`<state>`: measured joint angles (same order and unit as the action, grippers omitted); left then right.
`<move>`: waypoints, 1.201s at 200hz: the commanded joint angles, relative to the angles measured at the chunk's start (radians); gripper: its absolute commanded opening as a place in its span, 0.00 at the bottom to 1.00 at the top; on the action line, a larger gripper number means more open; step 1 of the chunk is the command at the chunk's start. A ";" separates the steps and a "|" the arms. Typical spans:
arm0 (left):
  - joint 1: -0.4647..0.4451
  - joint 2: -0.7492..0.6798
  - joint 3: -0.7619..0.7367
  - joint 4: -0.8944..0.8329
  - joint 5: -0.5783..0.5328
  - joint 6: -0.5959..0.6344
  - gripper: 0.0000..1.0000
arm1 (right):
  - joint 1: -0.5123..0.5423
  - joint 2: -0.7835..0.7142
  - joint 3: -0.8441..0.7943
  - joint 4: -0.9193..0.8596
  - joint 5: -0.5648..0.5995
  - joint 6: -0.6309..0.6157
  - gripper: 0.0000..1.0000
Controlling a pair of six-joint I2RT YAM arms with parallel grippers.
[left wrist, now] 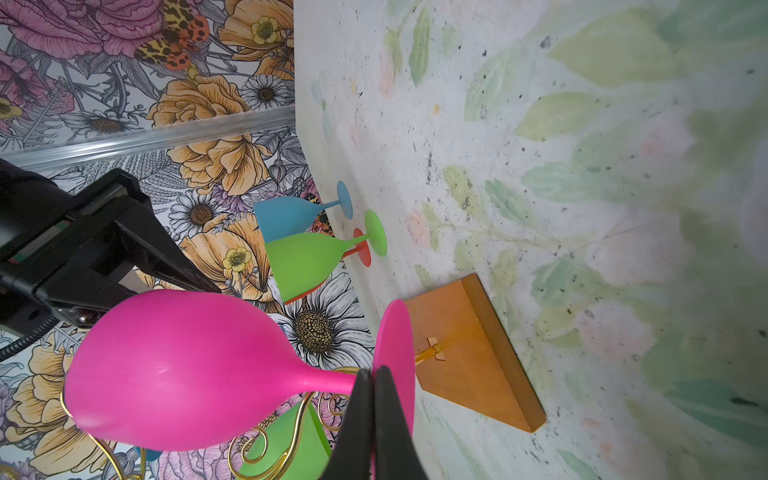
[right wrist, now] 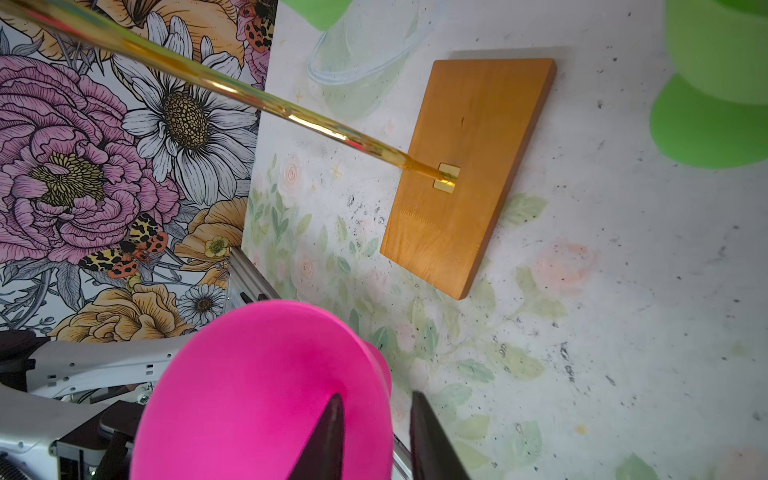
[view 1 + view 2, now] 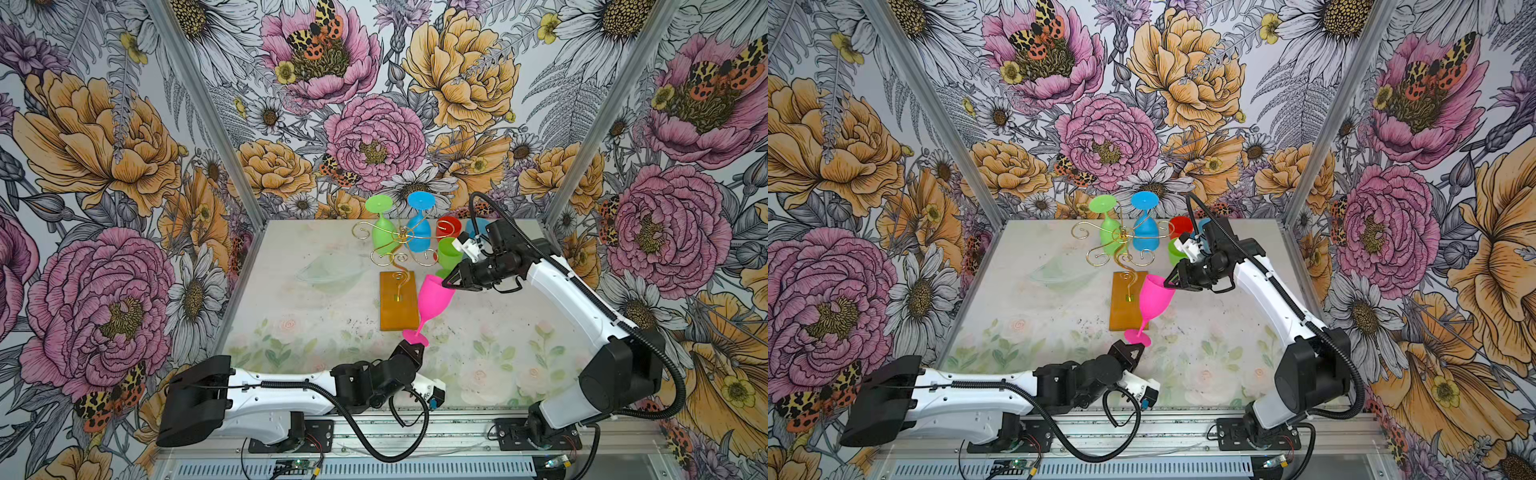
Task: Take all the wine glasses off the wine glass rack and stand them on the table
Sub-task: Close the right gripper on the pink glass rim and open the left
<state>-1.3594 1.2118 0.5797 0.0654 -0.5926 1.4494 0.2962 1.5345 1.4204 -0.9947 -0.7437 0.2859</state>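
Observation:
The pink wine glass (image 3: 434, 297) (image 3: 1154, 299) hangs tilted, bowl up, just right of the wine glass rack's amber base (image 3: 398, 307) and free of its gold wire arms (image 3: 401, 239). My left gripper (image 3: 415, 347) (image 1: 374, 370) is shut on the glass's foot where the stem meets it. My right gripper (image 3: 446, 284) (image 2: 377, 395) straddles the bowl's rim. One finger is inside the bowl and the other outside, with a gap left to the wall. A green glass (image 3: 384, 237) and a blue glass (image 3: 419, 239) hang upside down on the rack.
Red (image 3: 449, 226), blue (image 3: 478, 226) and green (image 3: 451, 253) glasses stand on the table behind my right gripper. A clear bowl (image 3: 332, 270) lies left of the rack. Flowered walls close in the table on three sides.

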 commanded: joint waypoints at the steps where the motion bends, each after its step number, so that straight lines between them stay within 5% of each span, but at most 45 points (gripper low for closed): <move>1: -0.007 -0.001 -0.011 0.091 -0.048 0.035 0.00 | 0.007 0.020 0.012 -0.015 -0.025 -0.027 0.23; 99: -0.007 -0.007 -0.061 0.153 -0.070 0.062 0.00 | 0.006 0.016 0.023 -0.022 -0.010 -0.027 0.05; 128: -0.007 -0.011 -0.068 0.170 -0.069 0.063 0.40 | 0.007 0.015 0.026 -0.024 0.003 -0.028 0.02; 189: -0.025 -0.039 -0.065 0.171 -0.061 -0.017 0.48 | 0.001 0.004 0.035 -0.023 0.074 -0.029 0.00; 240: -0.033 -0.083 0.004 0.170 -0.075 -0.326 0.78 | -0.002 -0.036 0.034 -0.022 0.263 -0.037 0.00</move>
<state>-1.3857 1.1645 0.5297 0.2077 -0.6453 1.3308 0.2955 1.5467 1.4242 -1.0142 -0.5972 0.2668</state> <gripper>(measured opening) 0.720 0.050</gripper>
